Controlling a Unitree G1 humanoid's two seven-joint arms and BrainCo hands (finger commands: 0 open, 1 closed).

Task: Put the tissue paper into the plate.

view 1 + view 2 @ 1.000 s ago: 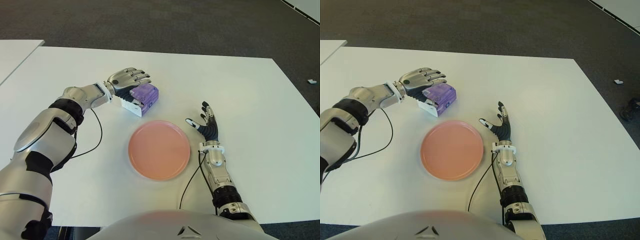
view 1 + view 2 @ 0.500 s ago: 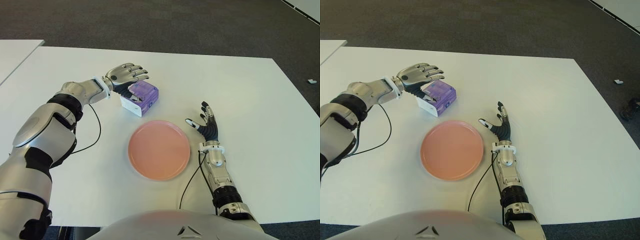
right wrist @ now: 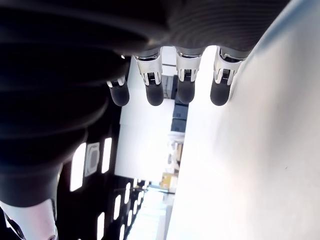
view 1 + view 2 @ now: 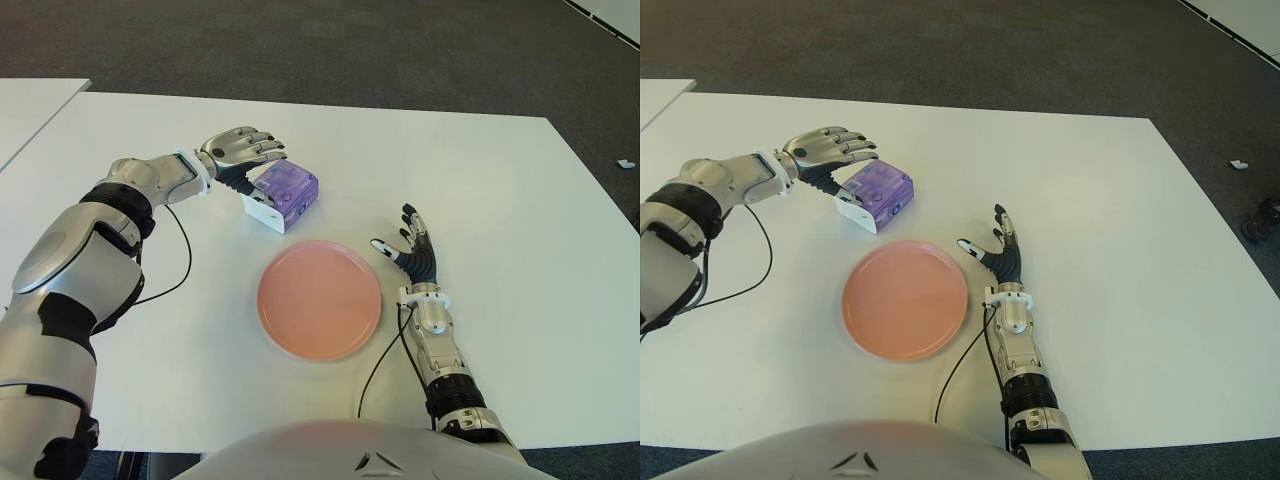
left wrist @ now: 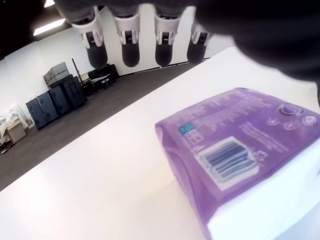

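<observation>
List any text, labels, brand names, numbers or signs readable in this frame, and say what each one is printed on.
No text can be read anywhere.
Purple tissue pack: a barcode label, a small teal mark and rows of fine print, all too blurred to read.
Round emblems near one end of the pack's top: shapes only, no legible characters.
Pink plate, white table, left hand and right hand: no markings visible.

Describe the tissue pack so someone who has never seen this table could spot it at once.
On the white table, find the round pink plate near the robot's body. Just beyond it, toward the robot's left, lies the tissue pack, with the left hand open at its far-left side, not grasping it. It is the only purple thing there: a small boxy packet, purple on top, with a white side.
</observation>
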